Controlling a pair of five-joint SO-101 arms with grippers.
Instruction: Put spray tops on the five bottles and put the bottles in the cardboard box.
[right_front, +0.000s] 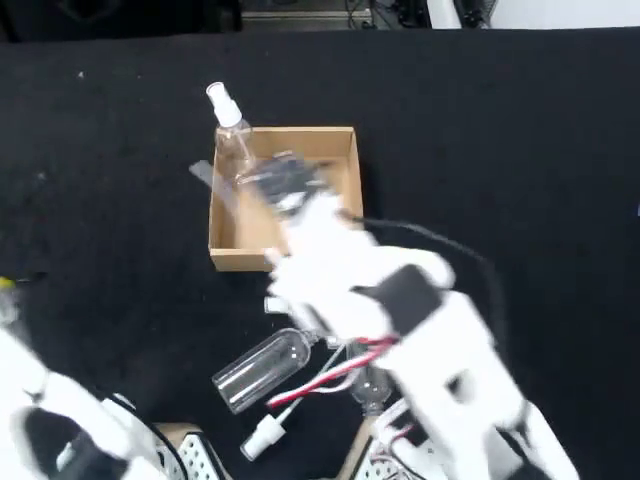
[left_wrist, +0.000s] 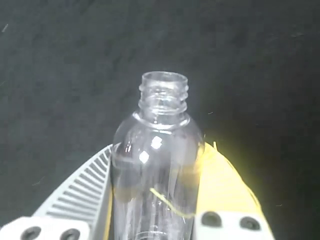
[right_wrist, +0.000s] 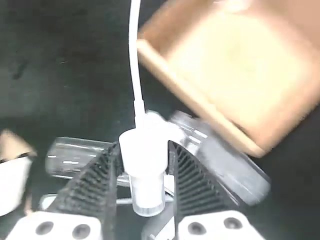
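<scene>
**White spray top (right_wrist: 145, 172) gripped just beside the cardboard box (right_wrist: 235, 65)**

The right gripper (right_wrist: 144, 150) is closed on the spray top. Its thin dip tube (right_wrist: 134, 60) points straight away from the jaws, toward the box's wall. The left gripper (left_wrist: 157, 150) clasps a clear bottle (left_wrist: 155, 165), long axis running outward, open neck foremost. A second bottle (right_front: 262, 370) lies on its side near the box.

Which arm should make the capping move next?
Right. The right gripper is shut on a spray top, tube leading. The left gripper holds a bottle with a bare, open neck, so it probably serves best as the steady holder.
</scene>
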